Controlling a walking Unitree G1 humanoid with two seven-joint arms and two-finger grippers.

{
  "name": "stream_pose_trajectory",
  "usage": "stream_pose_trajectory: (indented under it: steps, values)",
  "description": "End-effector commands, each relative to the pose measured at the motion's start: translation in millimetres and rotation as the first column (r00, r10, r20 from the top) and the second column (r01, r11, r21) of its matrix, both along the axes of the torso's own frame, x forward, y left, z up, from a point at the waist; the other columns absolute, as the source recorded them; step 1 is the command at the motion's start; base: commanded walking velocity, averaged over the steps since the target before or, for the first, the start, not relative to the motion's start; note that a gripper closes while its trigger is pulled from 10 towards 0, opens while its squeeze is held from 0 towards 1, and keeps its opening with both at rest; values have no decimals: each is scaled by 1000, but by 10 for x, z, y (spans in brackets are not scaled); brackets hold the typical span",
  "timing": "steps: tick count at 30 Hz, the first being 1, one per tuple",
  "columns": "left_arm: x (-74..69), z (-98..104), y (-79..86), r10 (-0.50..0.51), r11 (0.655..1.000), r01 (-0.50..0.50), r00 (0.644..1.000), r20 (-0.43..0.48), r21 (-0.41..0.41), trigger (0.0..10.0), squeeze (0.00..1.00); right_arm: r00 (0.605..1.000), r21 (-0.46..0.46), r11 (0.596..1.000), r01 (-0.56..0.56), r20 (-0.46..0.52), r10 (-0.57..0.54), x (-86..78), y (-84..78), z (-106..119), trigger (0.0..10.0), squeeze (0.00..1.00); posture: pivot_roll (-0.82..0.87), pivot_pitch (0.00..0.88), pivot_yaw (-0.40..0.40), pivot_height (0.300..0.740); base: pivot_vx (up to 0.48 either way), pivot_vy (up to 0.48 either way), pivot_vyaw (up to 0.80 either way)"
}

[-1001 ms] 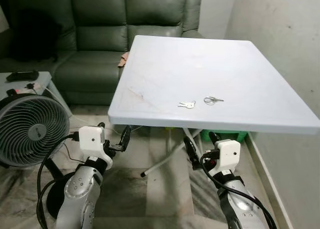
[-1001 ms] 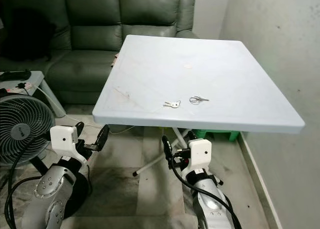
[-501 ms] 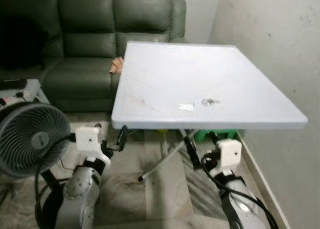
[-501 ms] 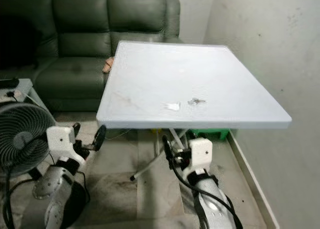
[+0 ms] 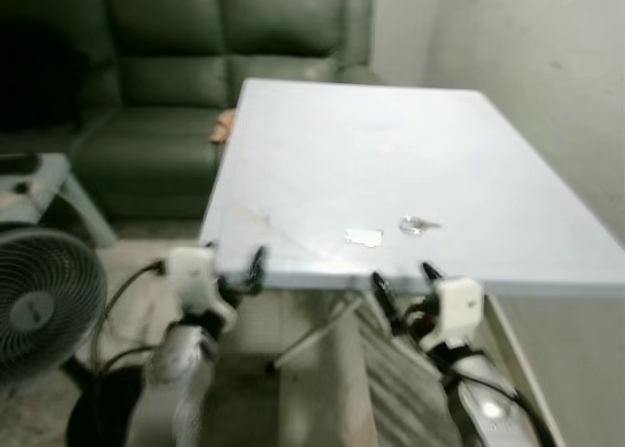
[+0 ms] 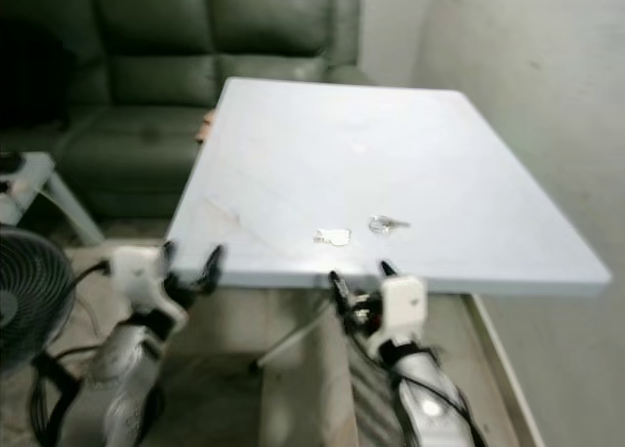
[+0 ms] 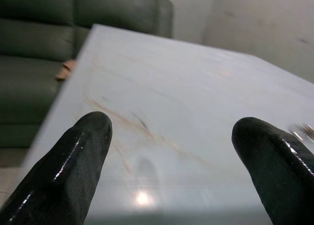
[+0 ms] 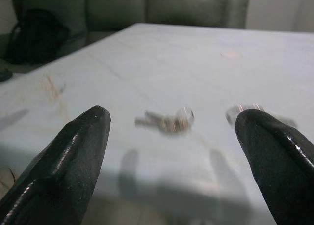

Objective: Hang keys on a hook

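Note:
A small bunch of keys [image 5: 363, 237] lies near the front edge of the white table [image 5: 371, 144]. A second key on a ring [image 5: 415, 224] lies just to its right. My right gripper [image 5: 403, 279] is open at the table's front edge, a little above the top. In the right wrist view the keys [image 8: 167, 121] and the ring [image 8: 244, 109] lie just beyond its fingers [image 8: 73, 156]. My left gripper [image 5: 234, 264] is open at the table's front left corner, and its wrist view looks across the bare tabletop [image 7: 167, 102].
A dark green sofa [image 5: 195, 57] stands behind the table, with a small orange thing [image 5: 223, 125] on its seat. A round fan [image 5: 39, 305] and a low side table [image 5: 44, 174] stand at my left. A wall [image 5: 547, 76] runs along the right.
The view has shifted and blurred as the camera moved. Both grippers have moved forward to the tabletop's front edge, and the table looks nearer.

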State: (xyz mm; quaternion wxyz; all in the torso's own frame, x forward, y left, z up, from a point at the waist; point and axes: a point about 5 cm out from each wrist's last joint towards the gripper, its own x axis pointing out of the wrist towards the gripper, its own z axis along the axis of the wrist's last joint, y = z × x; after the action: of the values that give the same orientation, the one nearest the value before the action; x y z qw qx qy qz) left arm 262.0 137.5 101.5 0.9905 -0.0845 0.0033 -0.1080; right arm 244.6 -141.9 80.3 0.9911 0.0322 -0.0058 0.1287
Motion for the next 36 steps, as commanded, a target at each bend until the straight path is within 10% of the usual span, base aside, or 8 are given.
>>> stream_pose_trajectory:
  steps: [1, 26, 27, 36]
  values:
    - [9, 28, 95, 47, 998, -47, 999, 6, 30, 10000, 0, 1000, 17, 1000, -20, 16, 20, 17, 79, 49, 10000, 0, 20, 0, -17, 740, 0, 0, 0]
    - [-89, 21, 21, 41, 998, -43, 999, 29, 40, 10000, 0, 997, -41, 997, -71, -4, 71, 62, -42, 57, 10000, 0, 40, 1, -40, 740, 0, 0, 0]
    - [-93, 18, 18, 40, 998, -41, 999, 28, 41, 10000, 0, 997, -18, 997, -82, -5, 82, 69, -52, 62, 10000, 949, 42, 2, -43, 740, 0, 0, 0]
    - [-135, 15, -78, -14, 997, 11, 999, 38, 80, 10000, 0, 991, -79, 988, -136, -19, 135, 163, -59, 62, 10000, 1000, 49, 9, -49, 740, 0, 0, 0]
